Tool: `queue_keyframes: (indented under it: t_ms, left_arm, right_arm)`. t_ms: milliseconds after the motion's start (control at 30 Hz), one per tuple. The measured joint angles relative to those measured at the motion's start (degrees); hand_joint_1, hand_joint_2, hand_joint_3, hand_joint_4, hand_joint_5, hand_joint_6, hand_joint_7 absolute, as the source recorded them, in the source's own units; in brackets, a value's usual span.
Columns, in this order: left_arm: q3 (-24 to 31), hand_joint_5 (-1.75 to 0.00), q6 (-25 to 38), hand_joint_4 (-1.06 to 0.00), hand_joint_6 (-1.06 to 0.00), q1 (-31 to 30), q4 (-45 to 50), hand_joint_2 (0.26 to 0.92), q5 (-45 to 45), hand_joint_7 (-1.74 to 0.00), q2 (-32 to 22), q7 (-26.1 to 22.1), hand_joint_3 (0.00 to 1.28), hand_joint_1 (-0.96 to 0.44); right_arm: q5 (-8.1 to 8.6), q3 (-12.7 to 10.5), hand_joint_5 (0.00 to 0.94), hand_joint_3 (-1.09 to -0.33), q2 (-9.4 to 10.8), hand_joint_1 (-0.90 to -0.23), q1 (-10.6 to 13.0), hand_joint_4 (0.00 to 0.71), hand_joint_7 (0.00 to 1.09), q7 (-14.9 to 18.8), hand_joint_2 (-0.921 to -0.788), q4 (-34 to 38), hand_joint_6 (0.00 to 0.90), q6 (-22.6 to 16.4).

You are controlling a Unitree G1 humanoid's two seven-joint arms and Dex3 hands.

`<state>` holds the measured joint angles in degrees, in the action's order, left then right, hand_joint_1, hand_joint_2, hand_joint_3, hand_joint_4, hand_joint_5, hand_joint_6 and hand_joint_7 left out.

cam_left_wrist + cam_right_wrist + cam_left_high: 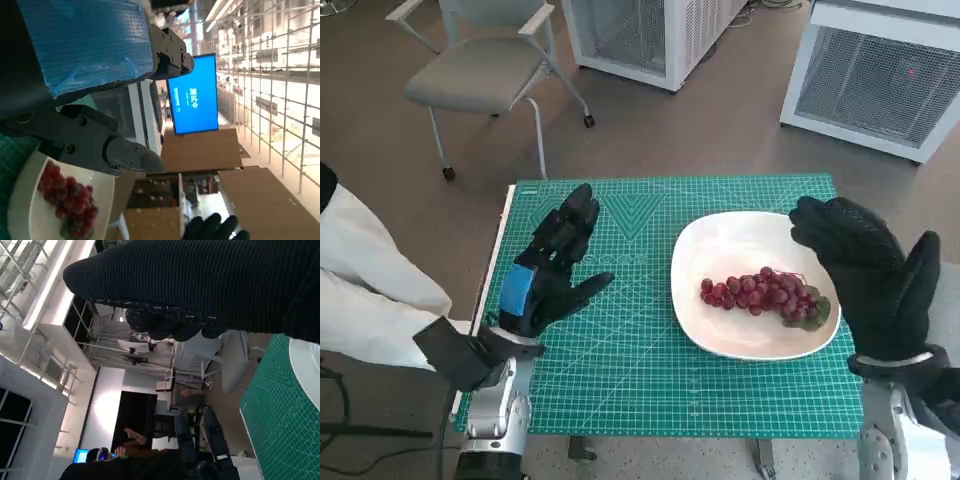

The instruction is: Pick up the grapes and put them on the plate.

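Note:
A bunch of red grapes lies on the white plate, right of the green cutting mat's middle. The grapes and plate also show in the left wrist view. My left hand hovers over the mat left of the plate, fingers spread, holding nothing. Raised just to the right of the plate, over its right rim, my gloved right hand is empty too, its fingers apart. The glove fills the top of the right wrist view, with the plate's rim beside it.
The green cutting mat covers the small table. A grey chair stands on the floor behind the table's left. White cabinets stand at the back. A person sits far off in the right wrist view.

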<state>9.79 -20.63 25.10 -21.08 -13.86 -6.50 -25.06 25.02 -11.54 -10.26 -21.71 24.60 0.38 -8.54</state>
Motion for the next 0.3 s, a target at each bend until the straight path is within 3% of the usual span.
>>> queue_keyframes:
  t_ms: [300]
  left_arm:
    - [-0.3, -0.01, -0.2, -0.18, -0.30, -0.5, -0.2, 0.921, -0.1, 0.00, 0.0, 0.1, 0.08, 0.05]
  right_arm:
    - [0.09, 0.0, 0.738, -0.621, 0.0, -0.382, 0.0, 0.429, 0.97, 0.0, -0.921, 0.0, 0.222, 0.0]
